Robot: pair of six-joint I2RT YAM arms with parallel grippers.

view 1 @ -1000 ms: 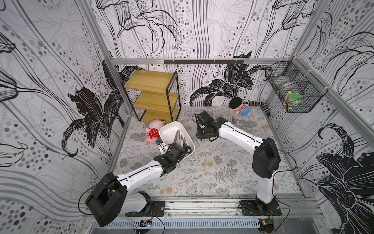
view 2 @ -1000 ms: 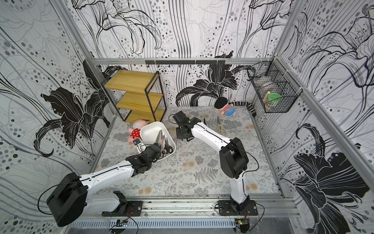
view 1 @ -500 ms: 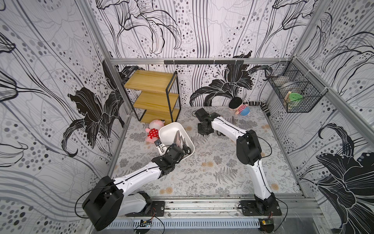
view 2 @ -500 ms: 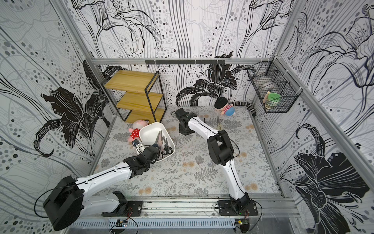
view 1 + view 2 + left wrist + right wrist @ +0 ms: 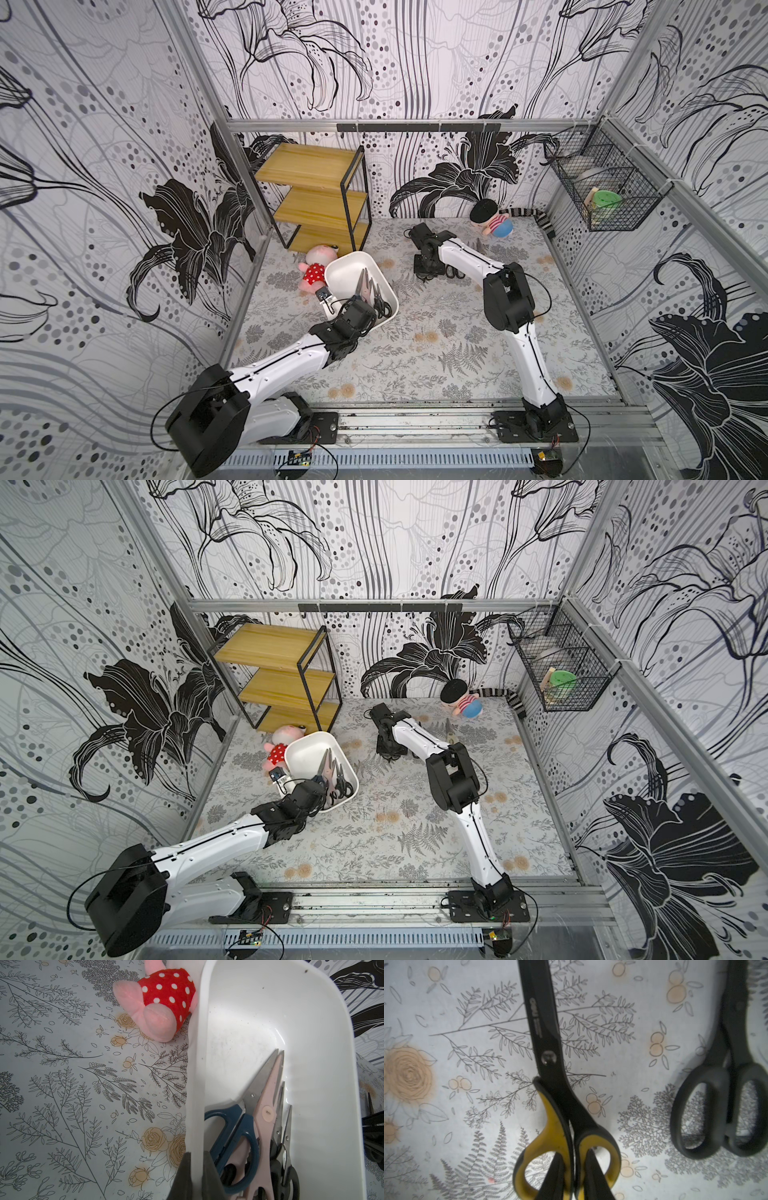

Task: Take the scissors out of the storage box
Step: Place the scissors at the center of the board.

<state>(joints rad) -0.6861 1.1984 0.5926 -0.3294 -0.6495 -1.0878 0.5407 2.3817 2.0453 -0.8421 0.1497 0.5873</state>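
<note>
The white storage box point(image 5: 344, 269) point(image 5: 306, 750) lies on the floral mat left of centre. Several scissors point(image 5: 368, 289) point(image 5: 333, 771) are bunched at its near end, among them a dark blue-handled pair point(image 5: 239, 1136) and a pinkish pair point(image 5: 268, 1109). My left gripper point(image 5: 196, 1159) point(image 5: 360, 311) is shut on the box's near wall point(image 5: 197, 1084). My right gripper point(image 5: 574, 1167) point(image 5: 428, 269) is shut on yellow-black scissors point(image 5: 550, 1047), its fingers point(image 5: 556, 1176) through the handle loops, low over the mat. Black scissors point(image 5: 726, 1105) point(image 5: 455, 272) lie on the mat beside them.
A pink plush in a red dotted dress point(image 5: 311, 270) point(image 5: 166, 1001) touches the box's left side. A wooden shelf point(image 5: 316, 195) stands at the back left. A doll with a black hat point(image 5: 490, 220) lies at the back. A wire basket point(image 5: 602, 191) hangs on the right wall.
The right arm's elbow has swung left and upward while its gripper stayed near the back of the mat with the yellow-black scissors. The left gripper and the box have barely moved.
</note>
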